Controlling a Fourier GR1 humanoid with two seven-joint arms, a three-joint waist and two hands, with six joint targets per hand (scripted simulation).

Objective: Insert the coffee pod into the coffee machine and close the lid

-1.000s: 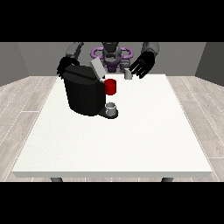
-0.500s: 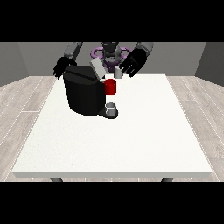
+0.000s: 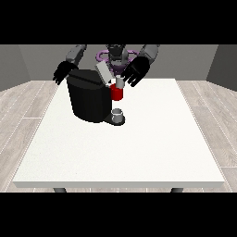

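Now the hand at the view's right (image 3: 135, 70) has carried the upright pod (image 3: 120, 83) to the red part. We see the other hand (image 3: 63, 71) behind the coffee machine (image 3: 90, 99), fingers relaxed. White worktop (image 3: 139, 143), wood floor (image 3: 21, 104).

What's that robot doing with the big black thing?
It is working at a black coffee machine on the white table. The machine's lid stands tilted up. The robot hand at the view's right hovers close to the lid and a red part. The other robot hand is behind the machine.
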